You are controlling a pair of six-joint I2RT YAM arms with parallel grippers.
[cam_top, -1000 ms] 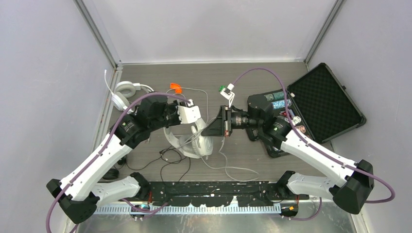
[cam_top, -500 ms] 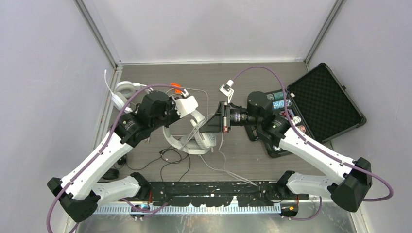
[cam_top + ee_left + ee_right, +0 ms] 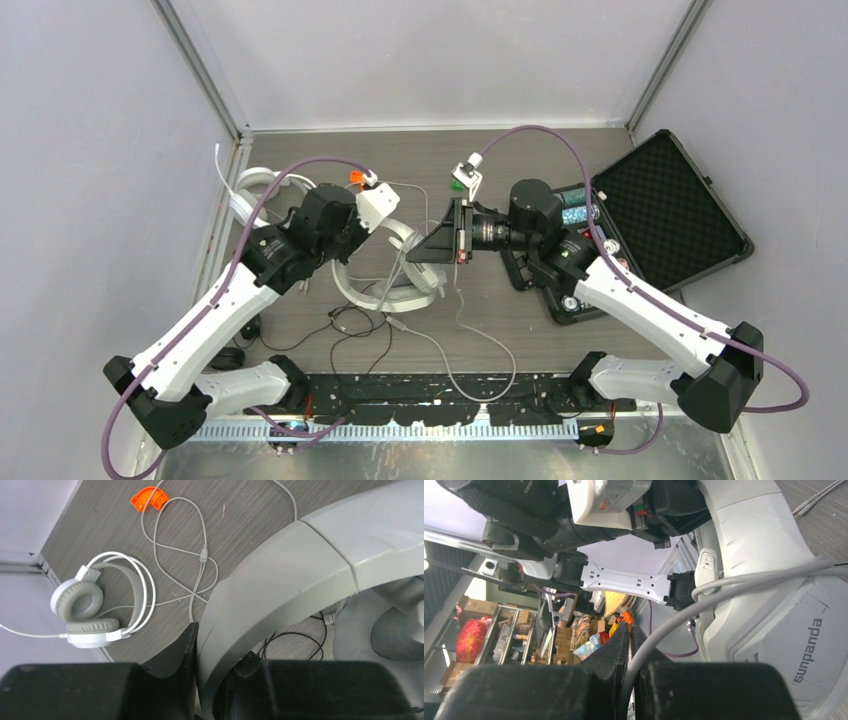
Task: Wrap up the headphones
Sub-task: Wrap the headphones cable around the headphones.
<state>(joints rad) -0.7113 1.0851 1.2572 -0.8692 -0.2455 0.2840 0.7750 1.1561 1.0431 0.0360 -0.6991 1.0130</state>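
A white over-ear headset [image 3: 400, 278] is held up at mid-table between the two arms. My left gripper [image 3: 372, 238] is shut on its wide grey-white headband [image 3: 290, 580]; in the left wrist view the left gripper [image 3: 220, 650] has a finger on each side of the band. My right gripper [image 3: 420, 255] points left at the headset and is shut on its thin white cord [image 3: 470, 335]. In the right wrist view the right gripper [image 3: 630, 630] pinches the cord [image 3: 744, 587]. A second white headset [image 3: 255, 190] lies at the back left, also in the left wrist view [image 3: 90, 607].
A black cord [image 3: 350, 325] lies loose near the front left. An orange piece [image 3: 355, 180] and a green piece [image 3: 457, 185] lie at the back. An open black foam-lined case [image 3: 670, 210] stands at the right. A loose white cord [image 3: 200, 555] lies behind the held headset.
My right gripper has moved slightly toward the back with the cord. The slack cord on the table has shifted and now loops toward the front.
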